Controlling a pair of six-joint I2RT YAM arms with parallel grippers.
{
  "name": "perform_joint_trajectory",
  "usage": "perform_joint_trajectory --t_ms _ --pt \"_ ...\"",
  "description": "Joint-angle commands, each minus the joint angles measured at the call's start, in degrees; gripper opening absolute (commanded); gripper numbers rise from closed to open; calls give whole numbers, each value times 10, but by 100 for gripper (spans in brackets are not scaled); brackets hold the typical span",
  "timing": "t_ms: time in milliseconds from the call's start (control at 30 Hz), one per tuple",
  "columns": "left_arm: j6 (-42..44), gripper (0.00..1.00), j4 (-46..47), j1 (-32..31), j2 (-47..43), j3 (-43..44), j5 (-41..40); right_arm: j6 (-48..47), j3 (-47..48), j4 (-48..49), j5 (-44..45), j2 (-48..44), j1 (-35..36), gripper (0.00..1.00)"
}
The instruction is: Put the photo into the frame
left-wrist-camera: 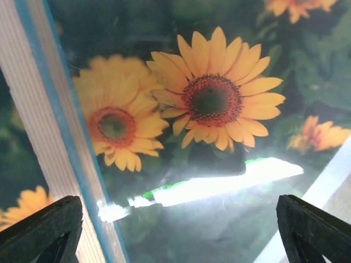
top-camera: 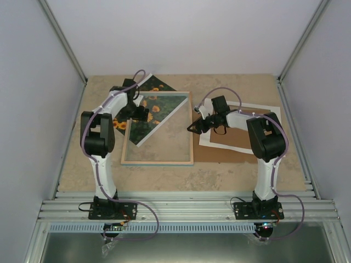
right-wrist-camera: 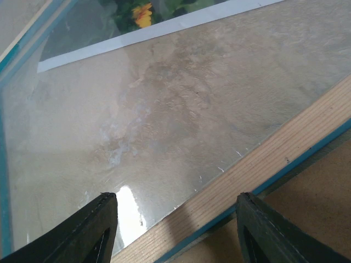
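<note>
Left claw [left-wrist-camera: 180, 222] spread wide, empty, over photo [left-wrist-camera: 214, 98] lying askew across upper left of frame [top-camera: 158, 162], probably to nudge it square.

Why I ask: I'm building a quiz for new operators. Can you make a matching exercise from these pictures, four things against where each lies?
Things:
1. photo
2. frame
3. white mat
4. brown board

Places:
A. centre, light wood side up
B. askew across the far left corner of the frame
C. right side, at the bottom of the pile
D. right side, lying on the board

Pairs: 1-B, 2-A, 3-D, 4-C
</note>
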Motion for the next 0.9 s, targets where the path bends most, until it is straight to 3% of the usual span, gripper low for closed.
perform_joint_trajectory --t_ms 0,267,500,767,867 --pt "9 99 14 -13 -51 -14 -51 -5 9 1 12 -23 0 60" --pt "29 100 43 -9 -89 -13 -102 -11 9 0 23 -34 -1 60" --pt "29 99 63 32 -58 26 -70 -25 10 1 28 -49 0 61" --pt "30 74 106 57 -31 6 2 -33 33 14 78 -52 -1 60" --pt "22 73 123 57 -23 -1 12 -34 63 37 118 -44 -8 59"
